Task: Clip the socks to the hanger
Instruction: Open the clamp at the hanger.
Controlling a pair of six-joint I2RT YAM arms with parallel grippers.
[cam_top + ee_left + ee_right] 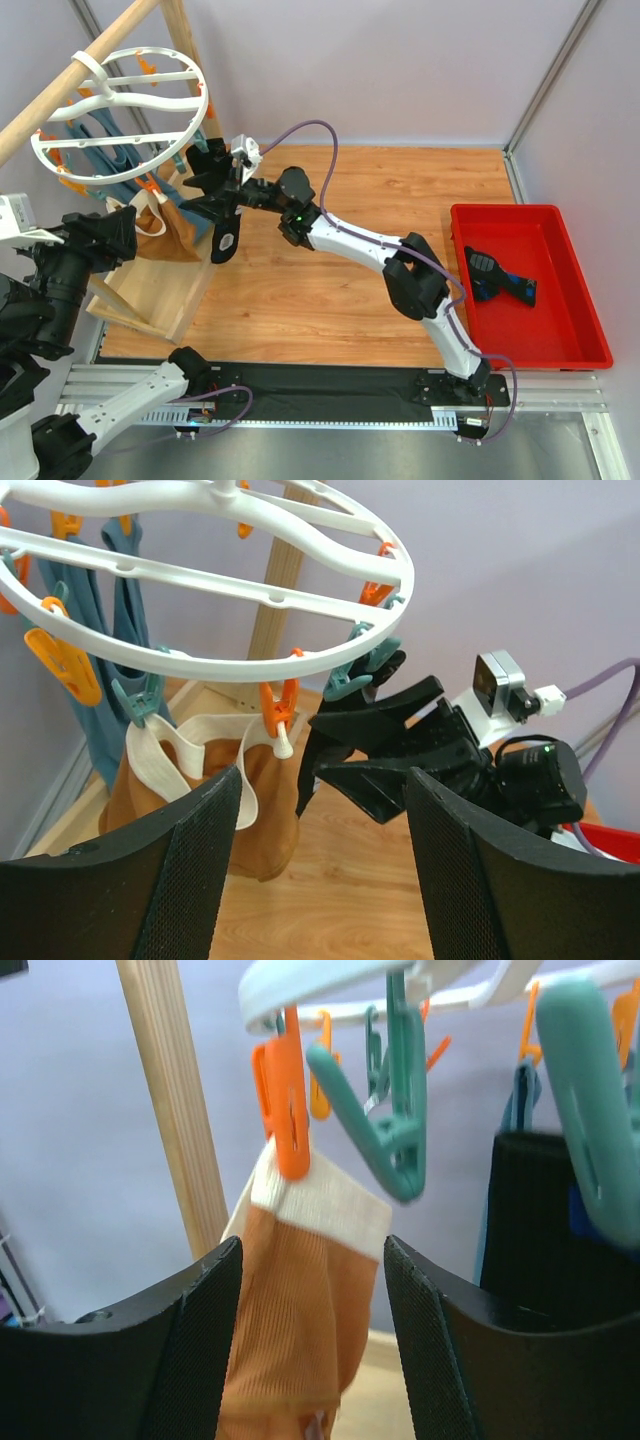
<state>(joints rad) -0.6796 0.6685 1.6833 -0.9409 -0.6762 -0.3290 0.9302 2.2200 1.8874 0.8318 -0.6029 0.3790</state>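
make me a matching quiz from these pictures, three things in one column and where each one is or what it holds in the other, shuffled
1 hanger
2 brown sock
3 red tray

a holding a black sock
b hooked over the wooden rod
c hanging from an orange clip

Pairs: 1-b, 2-c, 3-a

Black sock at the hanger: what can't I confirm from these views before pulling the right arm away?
- Right wrist: whether the teal clip grips the black sock; the clip is blurred and cut by the right edge.
- Top external: the right gripper covers the sock's cuff.
- Left wrist: the same gripper hides part of the sock below the clips.
- Top external: second sock in the red tray, too small to read its markings.
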